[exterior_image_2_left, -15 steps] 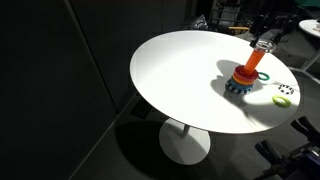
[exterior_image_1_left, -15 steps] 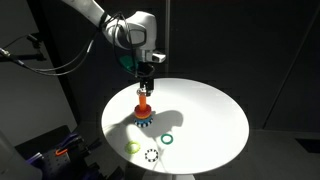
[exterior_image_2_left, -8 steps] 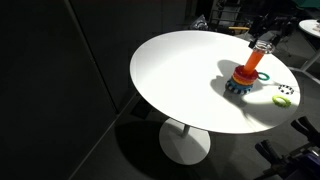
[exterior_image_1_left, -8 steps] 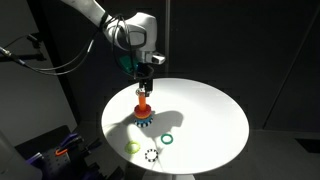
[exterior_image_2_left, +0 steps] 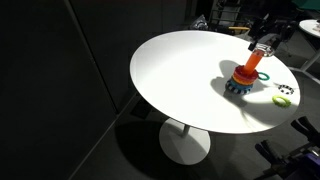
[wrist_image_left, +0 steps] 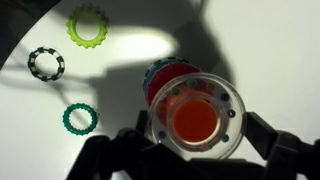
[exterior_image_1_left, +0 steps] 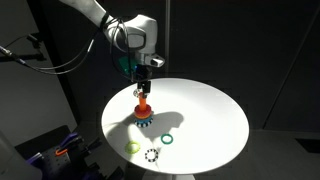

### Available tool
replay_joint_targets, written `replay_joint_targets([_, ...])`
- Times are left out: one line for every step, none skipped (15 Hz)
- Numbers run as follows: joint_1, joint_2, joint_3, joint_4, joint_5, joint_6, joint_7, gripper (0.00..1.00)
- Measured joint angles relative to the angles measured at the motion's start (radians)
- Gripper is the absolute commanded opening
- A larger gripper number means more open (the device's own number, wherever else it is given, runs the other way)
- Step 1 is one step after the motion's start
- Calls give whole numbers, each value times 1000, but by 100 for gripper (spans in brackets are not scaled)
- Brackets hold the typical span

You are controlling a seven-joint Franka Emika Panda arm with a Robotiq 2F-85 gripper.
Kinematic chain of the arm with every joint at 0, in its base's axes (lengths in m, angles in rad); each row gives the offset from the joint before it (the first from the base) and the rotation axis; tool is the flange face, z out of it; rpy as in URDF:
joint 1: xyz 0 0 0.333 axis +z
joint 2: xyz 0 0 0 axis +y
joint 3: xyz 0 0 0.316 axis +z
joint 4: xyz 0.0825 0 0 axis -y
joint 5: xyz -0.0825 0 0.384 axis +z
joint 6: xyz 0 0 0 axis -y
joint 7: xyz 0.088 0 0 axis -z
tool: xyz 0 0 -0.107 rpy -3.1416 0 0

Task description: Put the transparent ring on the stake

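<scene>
The stake (exterior_image_1_left: 143,104) stands upright on the round white table (exterior_image_1_left: 205,110), orange-red with a blue-teal base; it also shows in an exterior view (exterior_image_2_left: 249,73). My gripper (exterior_image_1_left: 146,67) hangs straight above it. In the wrist view the gripper (wrist_image_left: 196,125) is shut on the transparent ring (wrist_image_left: 226,106), a clear disc-like ring with small coloured dots. The ring sits between the two fingers, centred over the stake's orange top. The stake's base (wrist_image_left: 166,72) peeks out behind the ring.
Three other rings lie on the table in front of the stake: a dark green ring (wrist_image_left: 80,118), a black-and-white dotted ring (wrist_image_left: 45,64) and a yellow-green ring (wrist_image_left: 88,25). They also show in an exterior view (exterior_image_1_left: 151,154). The surroundings are dark.
Hardly anything differs. The gripper stays over the stake with the ring in it, a touch lower.
</scene>
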Motion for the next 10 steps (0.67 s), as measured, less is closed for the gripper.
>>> replay_joint_targets([0, 0, -1, -1, 0, -4, 0, 70])
replay_joint_targets([-1, 0, -1, -2, 0, -8, 0, 70])
replay_joint_targets([-1, 0, -2, -2, 0, -10, 0, 70])
replay_joint_targets([-2, 1, -4, -2, 0, -12, 0, 70])
replay_joint_targets([-2, 1, -5, -2, 0, -14, 0, 70])
replay_joint_targets([-4, 2, -6, -2, 0, -15, 0, 70])
replay_joint_targets([-5, 3, -8, -2, 0, -15, 0, 70])
replay_joint_targets([-6, 6, -10, -2, 0, -15, 0, 70])
replay_joint_targets([-6, 9, -12, -2, 0, -15, 0, 99])
replay_joint_targets([-7, 12, -14, -2, 0, -15, -1, 99])
